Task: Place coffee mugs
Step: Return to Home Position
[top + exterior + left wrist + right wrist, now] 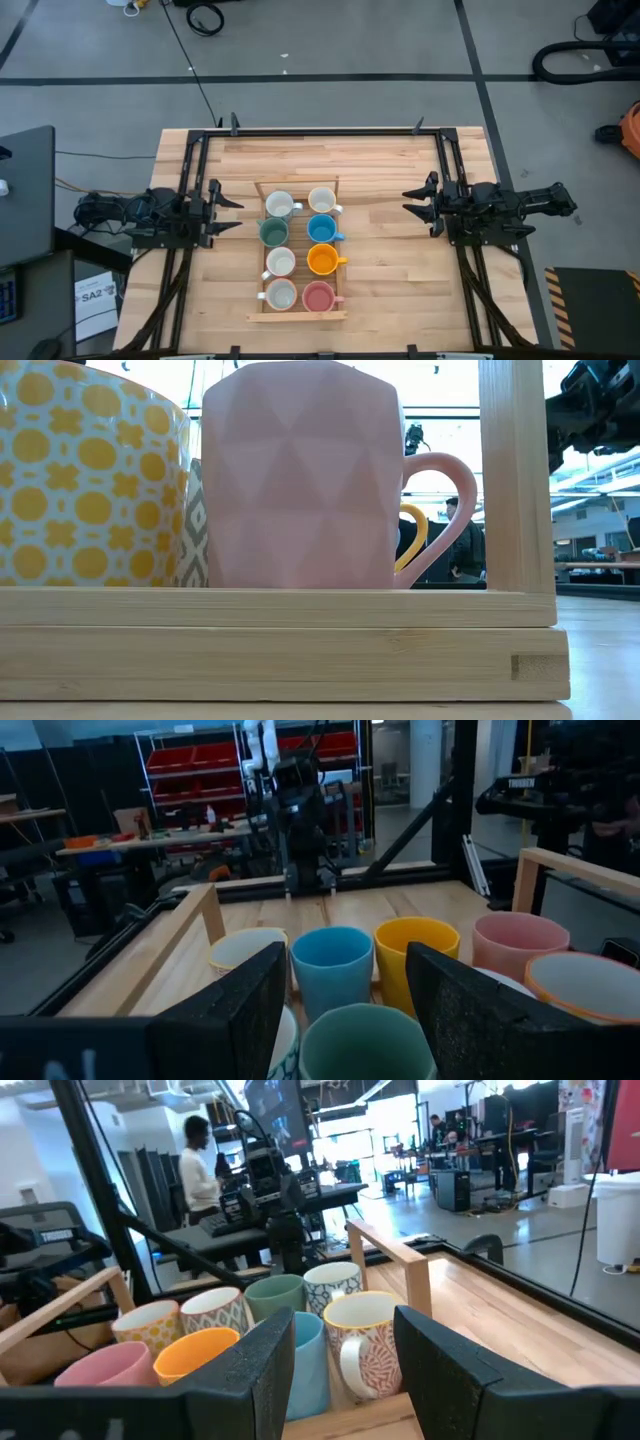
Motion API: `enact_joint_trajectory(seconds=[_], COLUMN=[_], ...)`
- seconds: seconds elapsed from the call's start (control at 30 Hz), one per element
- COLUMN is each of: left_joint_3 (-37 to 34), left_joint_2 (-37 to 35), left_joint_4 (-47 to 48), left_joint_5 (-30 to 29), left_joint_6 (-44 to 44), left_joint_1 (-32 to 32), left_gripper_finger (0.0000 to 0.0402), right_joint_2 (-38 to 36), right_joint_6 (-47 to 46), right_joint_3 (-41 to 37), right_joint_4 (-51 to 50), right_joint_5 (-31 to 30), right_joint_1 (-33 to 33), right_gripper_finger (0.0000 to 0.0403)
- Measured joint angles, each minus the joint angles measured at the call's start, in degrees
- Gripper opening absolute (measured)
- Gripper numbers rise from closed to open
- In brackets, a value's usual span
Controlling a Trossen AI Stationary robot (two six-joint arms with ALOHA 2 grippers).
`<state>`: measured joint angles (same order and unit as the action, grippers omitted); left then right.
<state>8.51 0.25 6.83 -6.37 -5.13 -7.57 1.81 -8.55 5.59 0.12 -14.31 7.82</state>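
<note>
Counter point(400, 260): wooden shelf point(300, 316) flat at ctr, between arms. Left claw point(232, 215) just beside shelf, right claw point(410, 203) well apart on other side; both released, fingers spread, nothing held. You've 8 coffee mugs point(280, 262) in shelf, 2 rows of 4: teal mug point(273, 232) w/ three whites; then white, blue mug point(321, 228), orange mug point(321, 259), pink mug point(318, 296). Handles point some toward right arm, some toward left.

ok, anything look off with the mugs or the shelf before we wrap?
Nothing stands out. All eight mugs stand upright in two rows of four inside the wooden shelf, none tipped or spilled. The left gripper and right gripper are open, off to either side of it.
</note>
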Motion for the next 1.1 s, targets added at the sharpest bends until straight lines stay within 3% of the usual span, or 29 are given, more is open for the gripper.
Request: enact_joint_trajectory(seconds=[0.33,0.7,1.1], left_joint_3=[-5.1,-5.3,-5.0], left_joint_2=[0.0,0.1,0.1], left_joint_4=[-6.5,-3.6,-0.9], left_joint_5=[0.0,0.0,0.2], left_joint_6=[0.0,1.4,1.9], left_joint_1=[0.8,5.7,6.6], left_gripper_finger=[0.0215,0.0215,0.0215], right_joint_2=[-0.4,-0.4,-0.4], right_joint_6=[-0.5,-0.5,-0.5], right_joint_3=[-5.2,-5.2,-5.2], right_joint_4=[4.8,5.0,5.0], right_joint_5=[0.9,4.4,5.0], right_joint_1=[-2.0,-4.0,-4.0], right_gripper_finger=[0.0177,0.0177,0.0177])
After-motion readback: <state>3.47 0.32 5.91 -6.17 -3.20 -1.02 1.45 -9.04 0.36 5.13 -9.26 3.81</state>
